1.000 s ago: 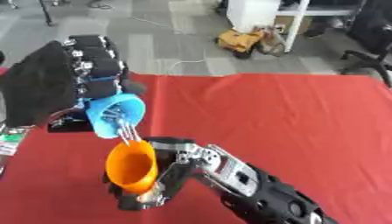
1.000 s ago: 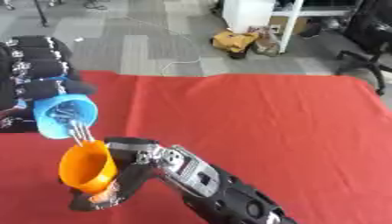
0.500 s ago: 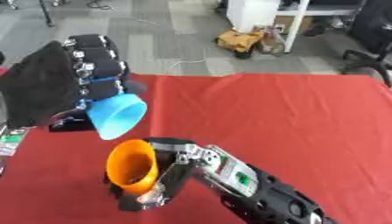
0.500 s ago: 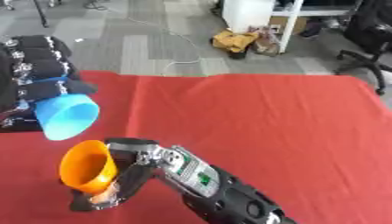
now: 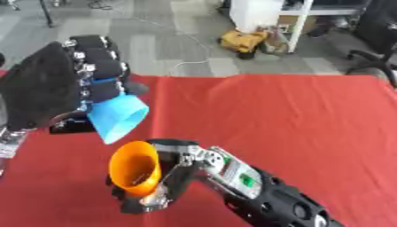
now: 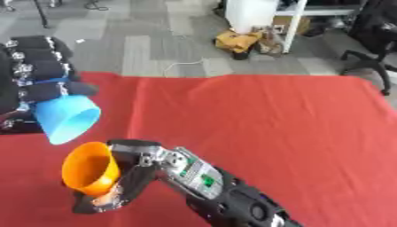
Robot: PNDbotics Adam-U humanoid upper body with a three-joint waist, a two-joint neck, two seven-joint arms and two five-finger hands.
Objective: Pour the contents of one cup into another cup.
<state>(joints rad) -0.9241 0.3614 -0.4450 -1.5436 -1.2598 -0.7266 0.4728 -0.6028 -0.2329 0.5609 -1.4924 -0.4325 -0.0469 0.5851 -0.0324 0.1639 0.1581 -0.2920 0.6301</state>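
My left hand is curled round a light blue cup, held tilted with its mouth pointing down and to the right, just above the orange cup. The orange cup stands a little tilted over the red table, with small pieces inside it. My right hand comes in from the lower right and is shut on the orange cup's lower part. Nothing shows falling between the two cups.
A dark part of my left hand shows at the left edge, behind the blue cup. Beyond the table's far edge are a grey floor, a yellow bag, a white cabinet and an office chair.
The blue cup has tipped further over, its mouth turning down towards the orange cup, and the stream of pieces seen a second ago is gone. The orange cup stayed put.
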